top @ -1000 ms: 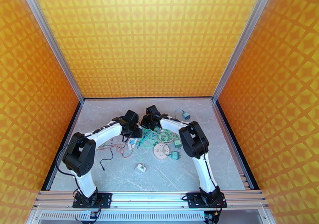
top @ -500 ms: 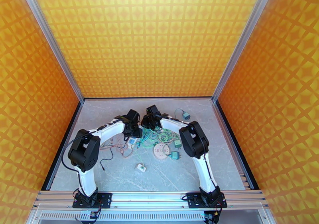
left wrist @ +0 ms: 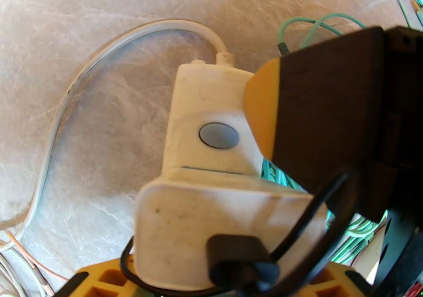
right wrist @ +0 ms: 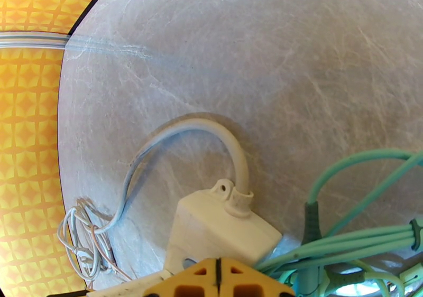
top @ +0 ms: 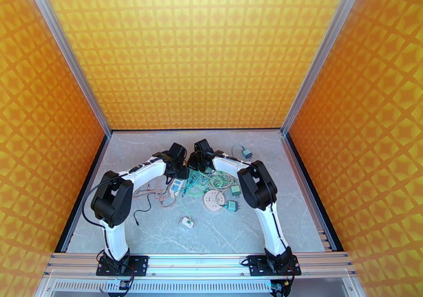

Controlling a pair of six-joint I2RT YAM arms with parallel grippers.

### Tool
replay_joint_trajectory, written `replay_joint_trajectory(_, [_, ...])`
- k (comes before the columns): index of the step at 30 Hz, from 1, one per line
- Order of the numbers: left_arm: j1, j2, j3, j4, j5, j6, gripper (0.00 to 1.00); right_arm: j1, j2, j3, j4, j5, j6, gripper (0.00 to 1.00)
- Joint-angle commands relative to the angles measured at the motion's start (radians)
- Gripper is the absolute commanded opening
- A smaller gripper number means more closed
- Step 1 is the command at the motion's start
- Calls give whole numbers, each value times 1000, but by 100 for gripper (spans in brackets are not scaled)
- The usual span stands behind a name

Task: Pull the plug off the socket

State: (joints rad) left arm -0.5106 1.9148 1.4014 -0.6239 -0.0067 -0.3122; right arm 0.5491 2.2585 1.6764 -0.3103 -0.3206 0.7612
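On orange-walled marble table [top: 275, 224], left hand [top: 180, 173] astride plug [left wrist: 211, 213], grip unclear; right hand [right wrist: 217, 278] closed.

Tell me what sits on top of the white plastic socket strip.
A white square plug adapter stands on it, a black cable entering the adapter; a grey oval button shows beyond. Sockets beneath the adapter are covered, and the right gripper hides the strip's right edge.

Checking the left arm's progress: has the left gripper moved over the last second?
Yes. From above, the left gripper has shifted slightly right and farther from the bases, judged against the round disc, which has not moved.
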Motion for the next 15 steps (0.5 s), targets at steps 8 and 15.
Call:
replay_joint_trajectory(8, [-4,21,-16,53,-32,59,37,-2,80,-3,-174,23,-19,0])
replay_joint_trajectory(15, [-3,-6,-27,65,-33,13,32,-2,82,-8,-180,31,-19,0])
